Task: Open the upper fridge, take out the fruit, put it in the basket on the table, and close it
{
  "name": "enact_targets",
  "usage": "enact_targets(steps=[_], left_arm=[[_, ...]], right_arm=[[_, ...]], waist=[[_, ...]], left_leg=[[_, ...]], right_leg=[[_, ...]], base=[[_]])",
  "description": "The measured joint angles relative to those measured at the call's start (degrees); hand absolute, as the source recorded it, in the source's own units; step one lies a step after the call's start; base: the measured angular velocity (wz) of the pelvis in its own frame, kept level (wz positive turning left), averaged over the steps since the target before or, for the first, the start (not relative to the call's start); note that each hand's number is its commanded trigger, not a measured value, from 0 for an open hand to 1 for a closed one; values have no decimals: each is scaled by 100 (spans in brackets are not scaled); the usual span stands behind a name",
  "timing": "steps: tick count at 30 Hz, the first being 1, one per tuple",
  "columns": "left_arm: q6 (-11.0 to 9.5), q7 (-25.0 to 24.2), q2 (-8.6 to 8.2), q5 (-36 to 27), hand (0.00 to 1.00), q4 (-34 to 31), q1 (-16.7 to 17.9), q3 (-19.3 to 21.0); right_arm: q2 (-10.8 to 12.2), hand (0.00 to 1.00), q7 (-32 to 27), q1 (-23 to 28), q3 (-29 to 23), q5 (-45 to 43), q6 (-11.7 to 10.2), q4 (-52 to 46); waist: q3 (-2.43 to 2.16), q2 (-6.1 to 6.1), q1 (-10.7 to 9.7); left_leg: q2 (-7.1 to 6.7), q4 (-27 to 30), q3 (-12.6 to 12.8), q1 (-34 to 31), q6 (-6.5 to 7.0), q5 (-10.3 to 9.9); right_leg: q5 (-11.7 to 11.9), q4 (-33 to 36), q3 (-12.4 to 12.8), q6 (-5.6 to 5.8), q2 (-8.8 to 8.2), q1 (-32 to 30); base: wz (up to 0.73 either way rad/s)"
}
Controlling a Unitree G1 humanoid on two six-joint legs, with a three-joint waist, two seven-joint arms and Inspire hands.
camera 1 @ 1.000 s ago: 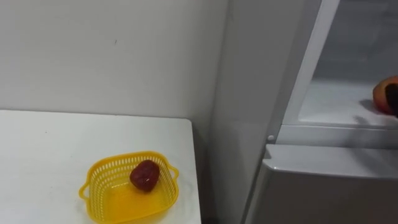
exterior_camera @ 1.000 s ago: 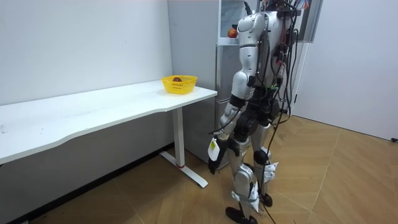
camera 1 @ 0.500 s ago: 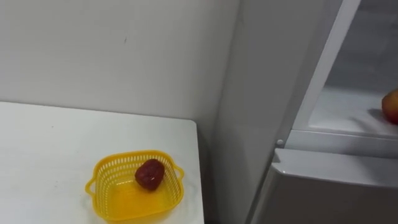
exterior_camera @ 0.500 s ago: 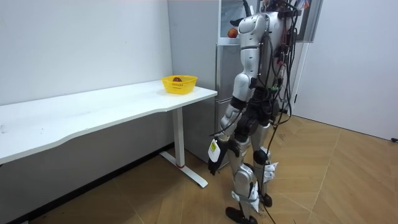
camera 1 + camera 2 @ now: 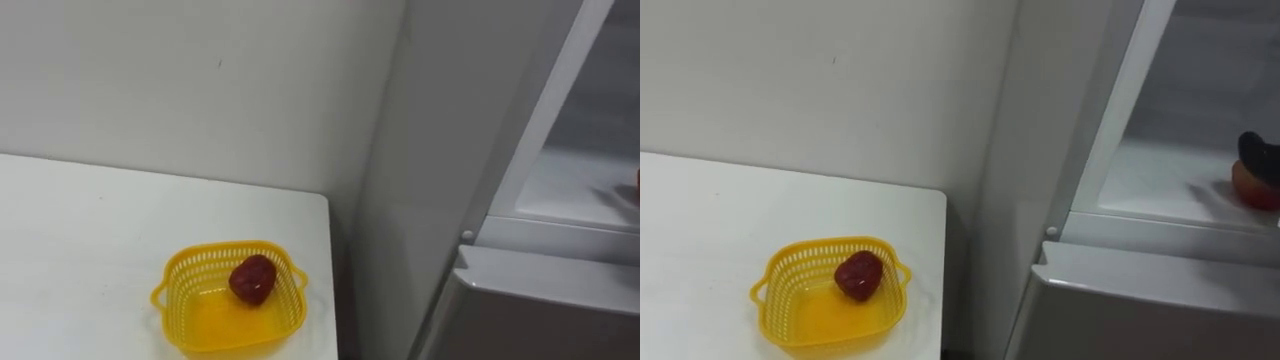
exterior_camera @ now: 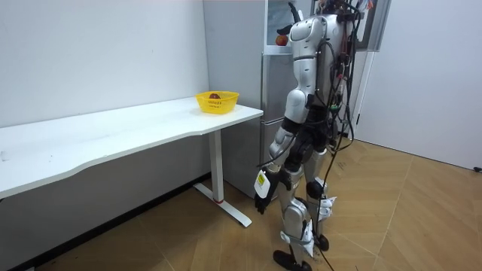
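Now | right robot hand (image 5: 1262,150) on fruit (image 5: 1252,190) | upper fridge shelf (image 5: 1160,180)

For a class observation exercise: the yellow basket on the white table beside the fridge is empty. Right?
No: the yellow basket holds a dark red fruit, as the left eye view shows. It does stand on the white table beside the fridge.

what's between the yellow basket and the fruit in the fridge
Right eye view: from the basket, bare table, the fridge's grey side wall and white frame, then the fruit.
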Motion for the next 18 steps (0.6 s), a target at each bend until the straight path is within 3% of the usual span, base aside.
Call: enact_targets(steps=[10, 18], left_arm=[[12, -9, 80, -3, 0, -88, 62, 4], [104, -28, 122, -7, 0, -88, 69, 3]], right_arm=[[-3, 0, 529, -10, 1, 369, 171, 369], [-4, 0, 1078, -6, 1, 786, 247, 584]], waist=[[11, -99, -15], [14, -55, -83]], left_leg=[[3, 2, 16, 16, 0, 0], [4, 3, 18, 15, -1, -1]], right_leg=[[0, 0, 24, -1, 4, 11], [1, -1, 22, -1, 4, 14]], base=[[0], [0]])
